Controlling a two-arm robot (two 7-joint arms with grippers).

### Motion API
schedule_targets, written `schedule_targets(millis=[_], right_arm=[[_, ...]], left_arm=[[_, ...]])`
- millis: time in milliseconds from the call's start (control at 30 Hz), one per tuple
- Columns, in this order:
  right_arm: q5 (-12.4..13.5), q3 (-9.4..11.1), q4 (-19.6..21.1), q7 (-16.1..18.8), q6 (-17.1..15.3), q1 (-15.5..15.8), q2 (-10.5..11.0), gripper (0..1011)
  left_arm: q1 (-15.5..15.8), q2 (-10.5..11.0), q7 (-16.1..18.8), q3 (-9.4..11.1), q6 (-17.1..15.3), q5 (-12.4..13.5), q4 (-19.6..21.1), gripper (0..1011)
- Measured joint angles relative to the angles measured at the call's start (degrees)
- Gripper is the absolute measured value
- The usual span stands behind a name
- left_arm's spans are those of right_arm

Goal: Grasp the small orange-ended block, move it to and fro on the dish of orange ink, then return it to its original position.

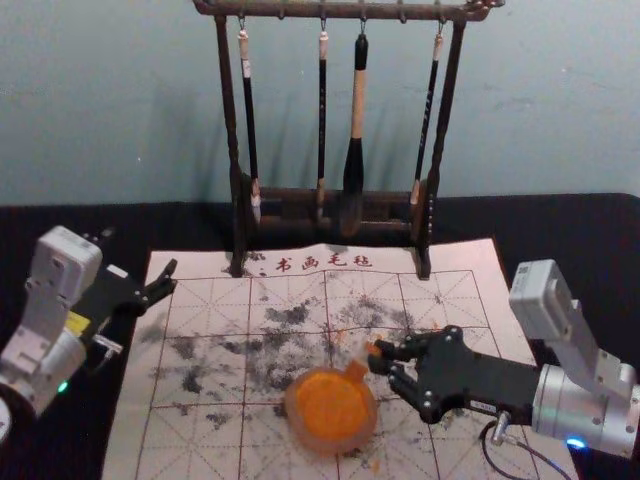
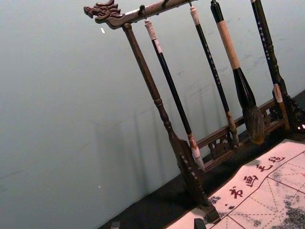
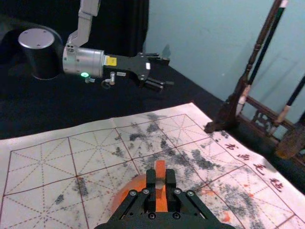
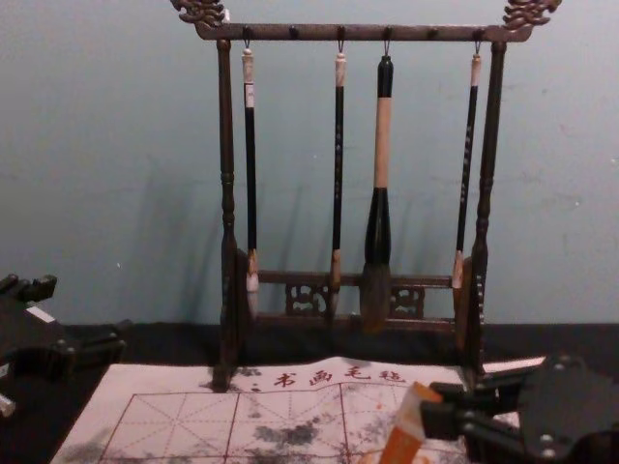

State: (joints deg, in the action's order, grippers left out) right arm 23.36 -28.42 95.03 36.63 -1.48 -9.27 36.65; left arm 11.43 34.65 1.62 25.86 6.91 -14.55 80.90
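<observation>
My right gripper (image 1: 376, 359) is shut on the small orange-ended block (image 1: 356, 370), at the right back rim of the orange ink dish (image 1: 331, 410). Seen from the right wrist, the block (image 3: 160, 174) is pinched between the fingers of the right gripper (image 3: 160, 183), with the dish (image 3: 129, 187) behind it. The chest view has the block (image 4: 404, 423) tilted in the right gripper (image 4: 440, 411). Whether block and dish touch, I cannot tell. Off the mat's left edge, my left gripper (image 1: 140, 262) holds nothing and is open; its wrist view catches the left gripper's (image 2: 157, 224) tips.
A dark wooden rack (image 1: 338, 203) stands at the mat's back edge, with several brushes hanging from it, among them a thick one (image 1: 355, 130). The ink-stained paper mat (image 1: 185, 440) lies on a black-covered table (image 1: 60, 225), before a pale wall.
</observation>
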Motion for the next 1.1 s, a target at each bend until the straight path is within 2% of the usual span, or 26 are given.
schedule_targets(millis=[233,633,1100], right_arm=[[-0.7,-1.7,0.0,0.9,-1.1,-1.2,0.3,81],[-3.4,-5.1,-0.5,2.3,-3.0,-3.1,1.1,81],[-6.1,-8.2,-3.0,3.2,-3.8,-5.9,-0.4,80]], left_arm=[[0.0,0.0,0.0,0.0,0.0,0.0,0.0,1001],[0.0,0.0,0.0,0.0,0.0,0.0,0.0,1002],[0.0,0.0,0.0,0.0,0.0,0.0,0.0,1001]])
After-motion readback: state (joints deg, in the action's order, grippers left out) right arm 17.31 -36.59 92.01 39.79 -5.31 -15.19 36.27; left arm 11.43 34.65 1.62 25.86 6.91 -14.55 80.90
